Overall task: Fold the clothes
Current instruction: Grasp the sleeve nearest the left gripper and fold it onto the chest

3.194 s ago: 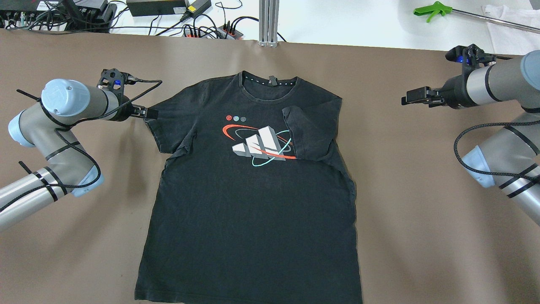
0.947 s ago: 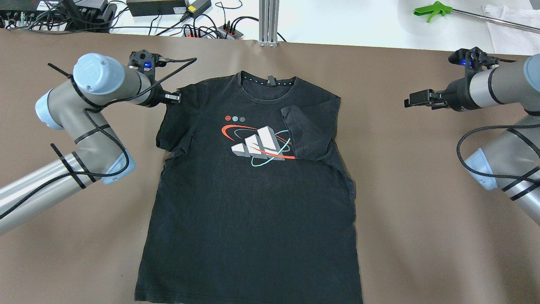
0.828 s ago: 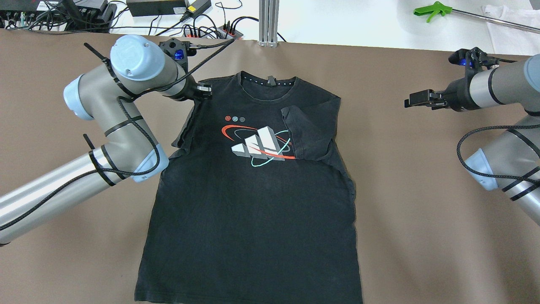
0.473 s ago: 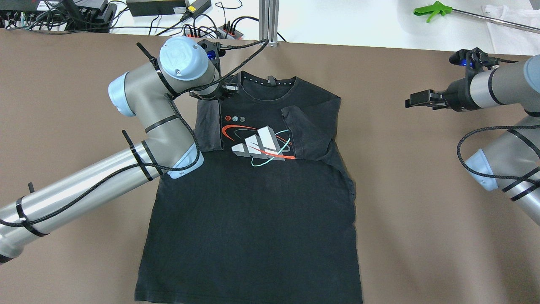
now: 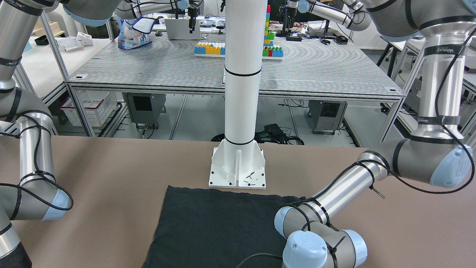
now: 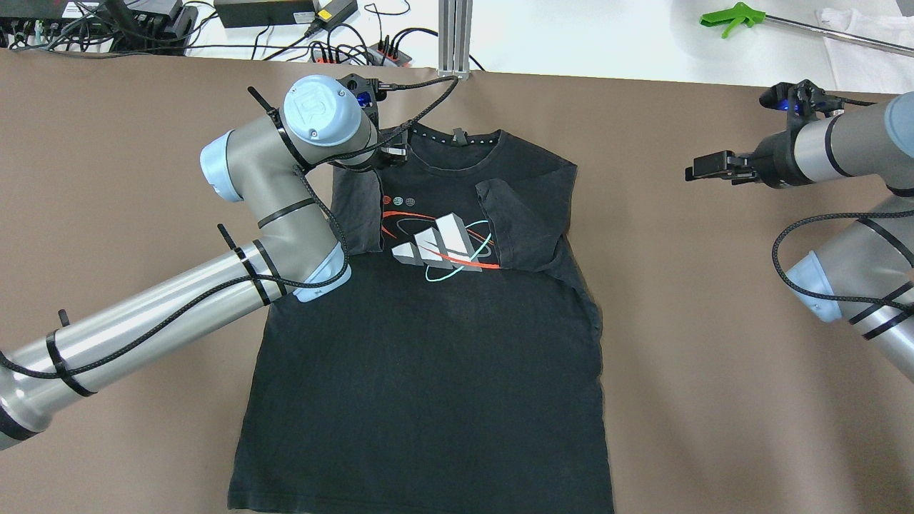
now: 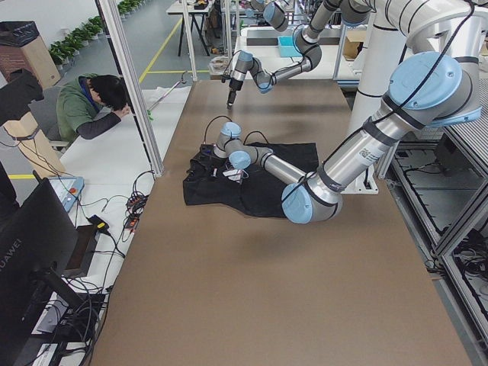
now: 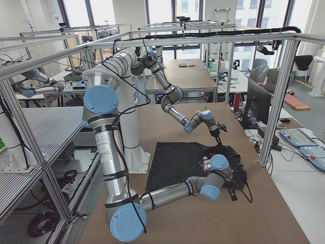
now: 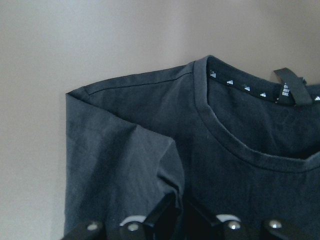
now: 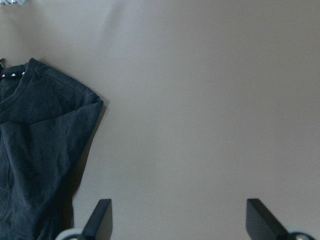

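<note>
One sleeve (image 6: 355, 214) is clamped in the left gripper (image 6: 395, 151), folded over the black T-shirt (image 6: 428, 357) lying flat on the table (image 6: 714, 357) — right gripper (image 6: 703, 172) splayed, empty. Release too high, we reckon, and that flap springs back or drags the shoulder crooked.

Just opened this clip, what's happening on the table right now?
A black T-shirt lies face up on the brown table, partway through folding. The left end effector pinches the left sleeve, which is turned inward over the chest beside the print. The right sleeve is already folded in. The right end effector is open, off to the side over bare table.
</note>
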Controlling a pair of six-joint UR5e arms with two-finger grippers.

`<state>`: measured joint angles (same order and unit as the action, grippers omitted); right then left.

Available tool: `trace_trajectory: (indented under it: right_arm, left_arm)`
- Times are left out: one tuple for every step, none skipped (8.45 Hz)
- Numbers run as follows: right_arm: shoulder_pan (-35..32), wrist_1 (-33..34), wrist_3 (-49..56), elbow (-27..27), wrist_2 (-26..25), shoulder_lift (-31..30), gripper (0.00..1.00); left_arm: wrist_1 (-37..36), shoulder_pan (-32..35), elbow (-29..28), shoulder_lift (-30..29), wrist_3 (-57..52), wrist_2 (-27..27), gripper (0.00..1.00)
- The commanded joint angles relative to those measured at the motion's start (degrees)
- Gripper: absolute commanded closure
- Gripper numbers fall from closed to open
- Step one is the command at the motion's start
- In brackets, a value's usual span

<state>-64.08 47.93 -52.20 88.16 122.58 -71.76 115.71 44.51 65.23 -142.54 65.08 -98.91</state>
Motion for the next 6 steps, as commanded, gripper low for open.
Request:
trace_trajectory:
  right_arm:
    - [0.0, 0.1, 0.1, 0.0, -0.1, 0.0, 0.06]
    - [0.0, 0.1, 0.1, 0.0, -0.1, 0.1, 0.06]
    - [0.0, 0.1, 0.1, 0.0, 0.0, 0.1, 0.06]
    - [0.0, 0.0, 0.0, 0.1, 0.0, 0.1, 0.06]
    - [0.0, 0.3, -0.1, 1.0, 0.5, 0.1, 0.06]
    - [0.0, 0.9, -0.8, 3.0, 0.9, 0.0, 0.06]
  left_arm:
    - [1.3, 0.1, 0.0, -0.2, 0.1, 0.0, 0.01]
    - [2.8, 0.3, 0.4, -0.3, 0.5, -0.1, 0.0]
    - [3.1, 0.8, 0.7, -0.3, -0.1, -0.6, 0.0]
    - [4.0, 1.3, 0.8, -0.2, -0.4, -0.8, 0.0]
    - [6.3, 1.6, 0.9, 0.2, 0.3, -1.5, 0.0]
    - [7.8, 2.2, 1.0, 0.7, 0.6, -3.1, 0.0]
